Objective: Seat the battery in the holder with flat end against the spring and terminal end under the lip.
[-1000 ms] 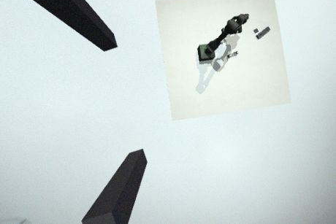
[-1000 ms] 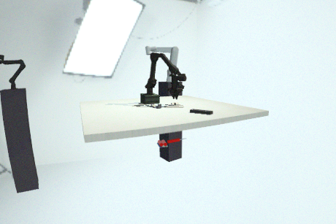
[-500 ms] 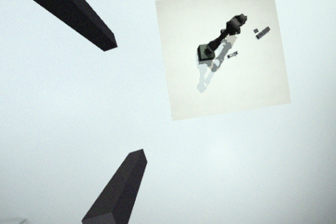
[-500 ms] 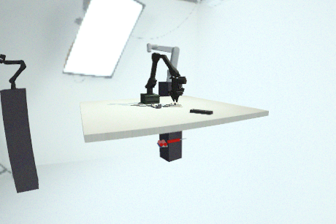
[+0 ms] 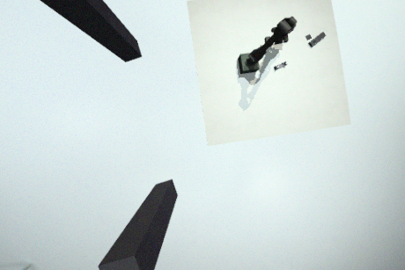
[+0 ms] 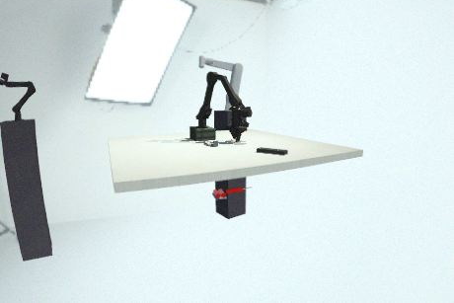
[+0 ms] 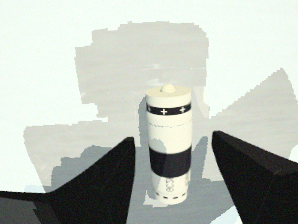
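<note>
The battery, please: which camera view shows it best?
The wrist view: the battery lies large between the open hand's fingers, untouched. The top view shows only a speck; the exterior view barely resolves it.

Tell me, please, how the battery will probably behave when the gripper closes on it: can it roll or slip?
The battery is a smooth round cylinder lying on the table, so it will probably roll if only one finger touches first. It looks rigid, so it should not bend. Its glossy casing may slip under a light grip.
</note>
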Robot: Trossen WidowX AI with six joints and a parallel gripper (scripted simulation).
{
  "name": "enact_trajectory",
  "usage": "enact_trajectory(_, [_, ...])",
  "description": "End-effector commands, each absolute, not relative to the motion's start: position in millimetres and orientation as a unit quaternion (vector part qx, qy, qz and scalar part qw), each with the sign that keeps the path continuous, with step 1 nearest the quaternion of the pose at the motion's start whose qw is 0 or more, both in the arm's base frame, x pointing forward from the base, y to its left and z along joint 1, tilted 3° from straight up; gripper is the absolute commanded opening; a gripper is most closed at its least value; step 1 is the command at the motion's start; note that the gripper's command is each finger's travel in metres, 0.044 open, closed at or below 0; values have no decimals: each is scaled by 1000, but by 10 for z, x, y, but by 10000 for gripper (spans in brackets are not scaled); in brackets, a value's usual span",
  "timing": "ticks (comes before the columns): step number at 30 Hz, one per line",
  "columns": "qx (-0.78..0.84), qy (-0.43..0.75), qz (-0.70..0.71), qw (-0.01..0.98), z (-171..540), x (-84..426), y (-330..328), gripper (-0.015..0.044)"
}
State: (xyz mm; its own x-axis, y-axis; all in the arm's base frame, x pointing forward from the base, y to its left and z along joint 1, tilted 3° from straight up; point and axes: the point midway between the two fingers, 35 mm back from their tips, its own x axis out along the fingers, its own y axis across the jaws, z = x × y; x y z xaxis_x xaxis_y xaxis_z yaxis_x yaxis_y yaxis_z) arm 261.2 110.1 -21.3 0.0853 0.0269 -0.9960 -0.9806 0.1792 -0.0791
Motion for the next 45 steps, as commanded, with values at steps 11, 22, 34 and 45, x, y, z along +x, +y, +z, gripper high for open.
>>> enact_trajectory(11, [-466,517,443,565,-264,2588,1085,77])
enact_trajectory(22, [-466,517,443,565,226,2556,1079,77])
enact_trajectory(34, [-377,586,352,625,283,2700,583,77])
enact_trajectory(45, [-222,650,210,696,387,2798,-140,77])
